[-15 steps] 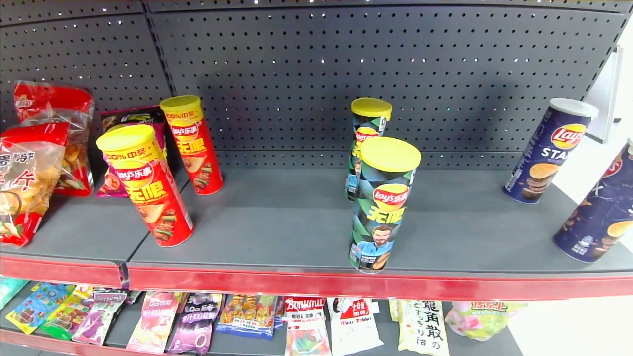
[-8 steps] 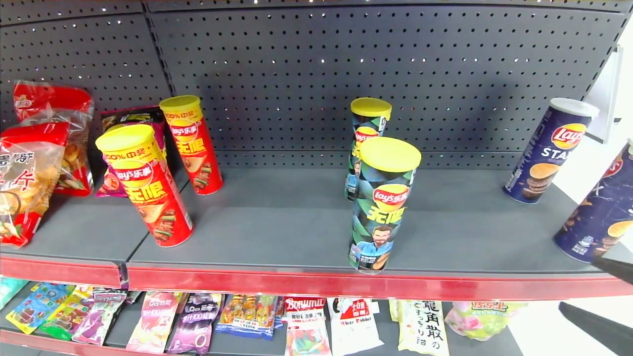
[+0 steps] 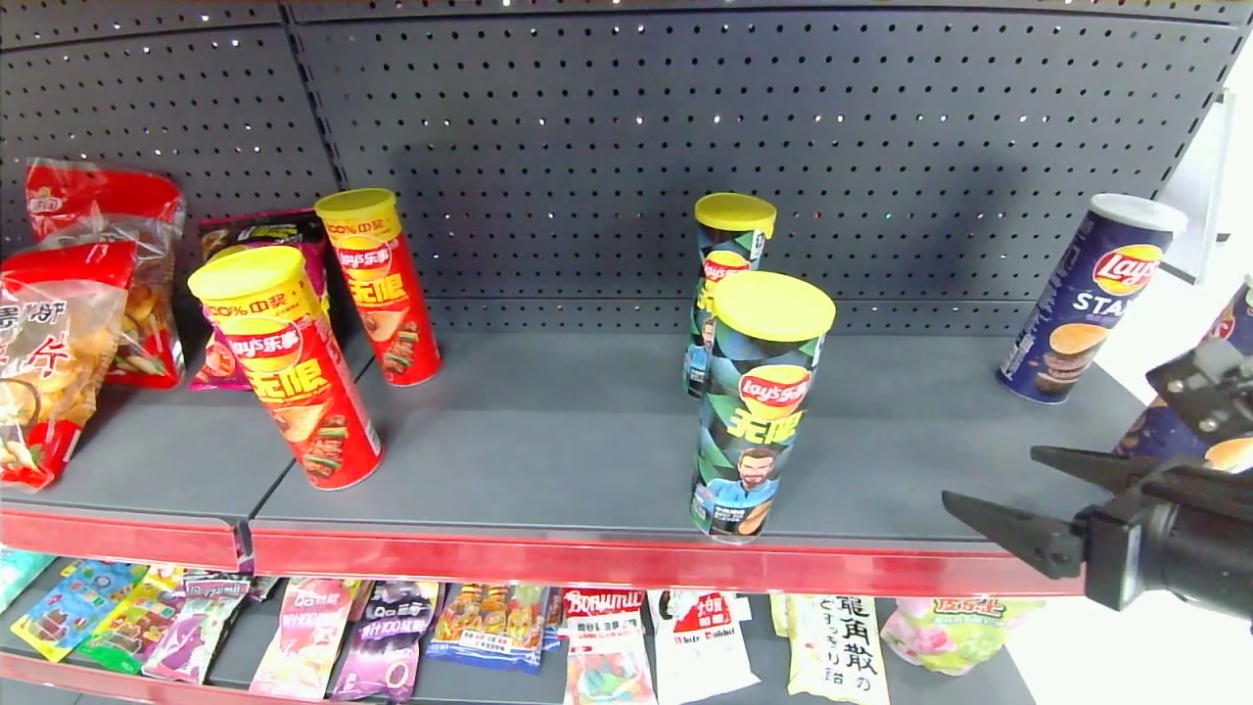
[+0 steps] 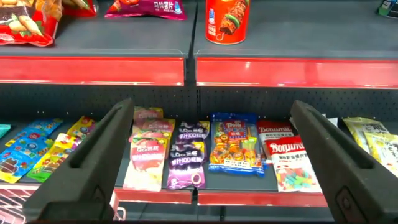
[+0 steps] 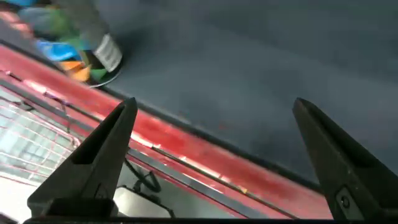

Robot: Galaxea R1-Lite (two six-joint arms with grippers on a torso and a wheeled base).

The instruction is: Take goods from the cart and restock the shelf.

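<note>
Gripper [image 3: 989,476] on right has moved in beside shelf [image 3: 548,431], jaws apart.

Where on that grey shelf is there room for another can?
Widest bare stretch: between the red cans and the green cans. Another lies between the green cans and the blue can. The bags crowd the left end.

Below, candy packets [image 3: 489,625] lie in a row; red snack bags [image 3: 61,352], perhaps crackers, stand far left.
</note>
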